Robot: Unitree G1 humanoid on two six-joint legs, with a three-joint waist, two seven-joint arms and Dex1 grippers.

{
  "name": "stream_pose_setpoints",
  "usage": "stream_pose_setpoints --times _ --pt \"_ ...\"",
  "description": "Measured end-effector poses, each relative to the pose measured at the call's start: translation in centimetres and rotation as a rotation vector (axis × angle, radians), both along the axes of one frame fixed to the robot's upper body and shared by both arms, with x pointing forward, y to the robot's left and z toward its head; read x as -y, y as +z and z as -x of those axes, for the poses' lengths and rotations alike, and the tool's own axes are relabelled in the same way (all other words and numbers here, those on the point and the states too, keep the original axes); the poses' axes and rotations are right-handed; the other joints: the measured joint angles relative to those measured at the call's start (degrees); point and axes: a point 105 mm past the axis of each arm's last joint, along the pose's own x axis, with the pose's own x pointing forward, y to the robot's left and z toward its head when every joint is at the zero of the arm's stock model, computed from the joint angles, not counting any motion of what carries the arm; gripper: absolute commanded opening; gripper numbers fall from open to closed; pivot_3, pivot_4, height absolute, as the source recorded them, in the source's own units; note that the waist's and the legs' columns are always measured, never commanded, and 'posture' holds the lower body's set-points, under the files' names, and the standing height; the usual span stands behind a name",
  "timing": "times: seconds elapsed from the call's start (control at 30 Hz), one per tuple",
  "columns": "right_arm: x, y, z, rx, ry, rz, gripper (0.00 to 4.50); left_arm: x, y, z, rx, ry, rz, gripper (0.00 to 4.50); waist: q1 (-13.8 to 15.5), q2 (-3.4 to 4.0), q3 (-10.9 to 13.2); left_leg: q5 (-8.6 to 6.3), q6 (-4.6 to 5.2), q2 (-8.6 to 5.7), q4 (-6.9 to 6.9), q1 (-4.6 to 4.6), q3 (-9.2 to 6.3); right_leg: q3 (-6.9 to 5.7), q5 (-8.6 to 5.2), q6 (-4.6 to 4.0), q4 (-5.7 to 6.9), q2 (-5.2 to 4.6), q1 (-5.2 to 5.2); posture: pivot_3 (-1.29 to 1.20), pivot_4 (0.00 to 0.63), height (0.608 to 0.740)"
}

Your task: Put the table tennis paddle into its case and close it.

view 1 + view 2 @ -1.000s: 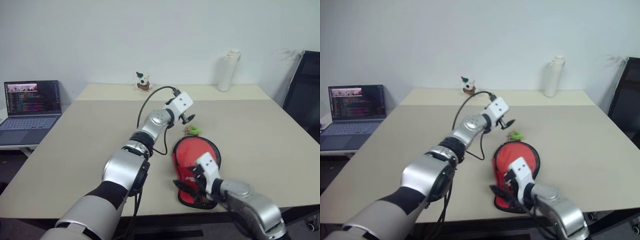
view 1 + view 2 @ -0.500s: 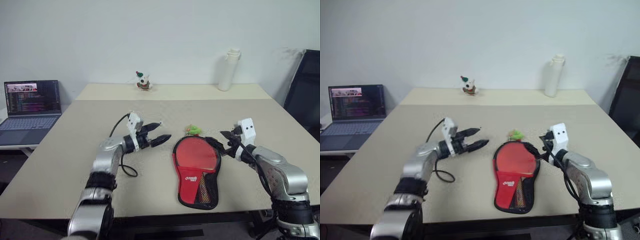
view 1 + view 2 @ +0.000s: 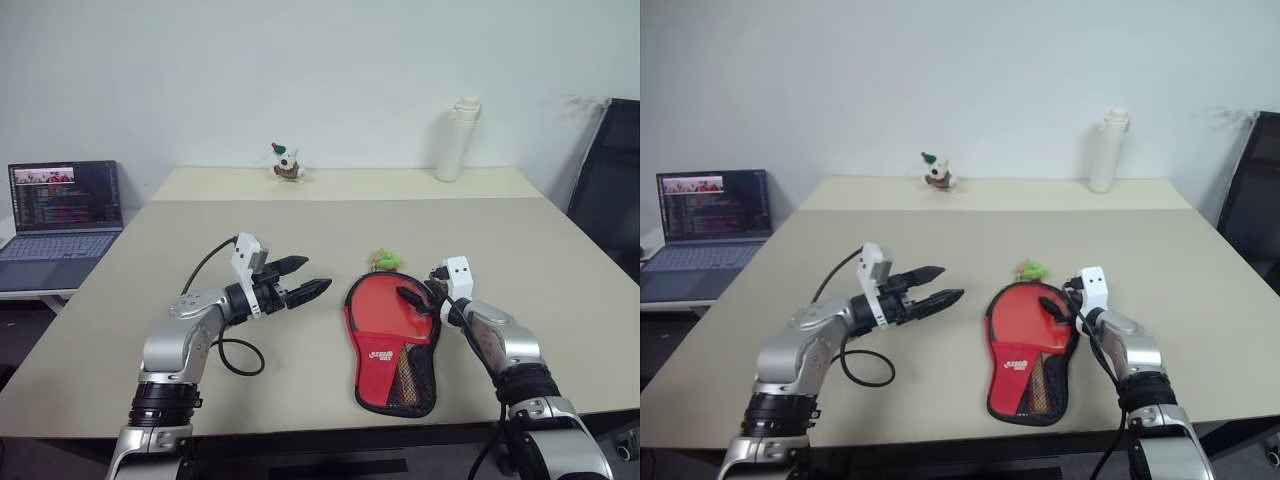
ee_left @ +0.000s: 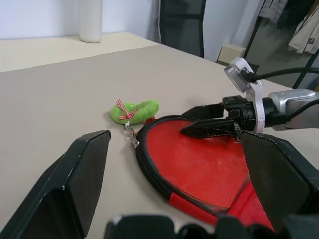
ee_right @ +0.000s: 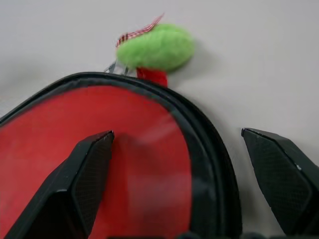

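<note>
The case (image 3: 392, 345) lies flat in the middle of the table, red side up with black edging, a mesh panel and white lettering. A light wooden strip shows through the mesh; I cannot tell the paddle's red face from the case's red side. A green plush charm (image 5: 157, 47) hangs off the case's far end. My left gripper (image 3: 312, 277) hovers open just left of the case, pointing at it. My right gripper (image 3: 420, 298) is open over the case's upper right edge, with the black rim (image 5: 209, 164) between its fingers (image 5: 84, 174).
An open laptop (image 3: 62, 215) sits off the table's left side. A white bottle (image 3: 456, 140) and a small toy figure (image 3: 286, 162) stand at the far edge. A black chair (image 3: 610, 190) is at the right. A black cable (image 3: 235, 350) loops under my left arm.
My left arm drew back from its far reach and now sits left of the case. My right gripper went from the case's near end to its upper right edge. Both stayed open.
</note>
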Motion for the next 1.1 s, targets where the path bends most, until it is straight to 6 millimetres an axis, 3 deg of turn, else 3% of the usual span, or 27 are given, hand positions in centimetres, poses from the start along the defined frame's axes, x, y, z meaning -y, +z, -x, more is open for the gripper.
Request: stream_pose_setpoints --times 0.1,0.47,1.1 --pt "-0.4 0.0 -0.1 0.005 0.018 -0.011 3.86 0.0 0.1 0.0 -0.001 0.002 0.005 4.5 -0.06 0.01 0.0 0.0 0.0 0.04 0.01 0.05 0.0 0.0 0.0 -0.01 0.03 0.03 0.01 0.0 0.15 0.74" --pt "-0.7 0.1 -0.5 0.009 0.052 -0.031 0.11 -0.1 0.6 0.5 0.003 -0.016 -0.009 4.5 -0.85 0.03 -0.01 0.0 0.0 0.14 -0.07 0.09 0.04 0.07 0.01 -0.04 0.03 0.14 -0.02 0.0 0.15 0.74" --pt "-2.7 0.0 0.1 0.013 0.19 -0.022 0.05 0.4 -0.3 1.3 -0.03 -0.05 -0.025 4.5 -1.64 0.05 0.0 0.0 0.0 0.2 -0.11 0.14 0.07 0.13 0.01 -0.06 0.05 0.2 -0.03 0.0 0.15 0.74"
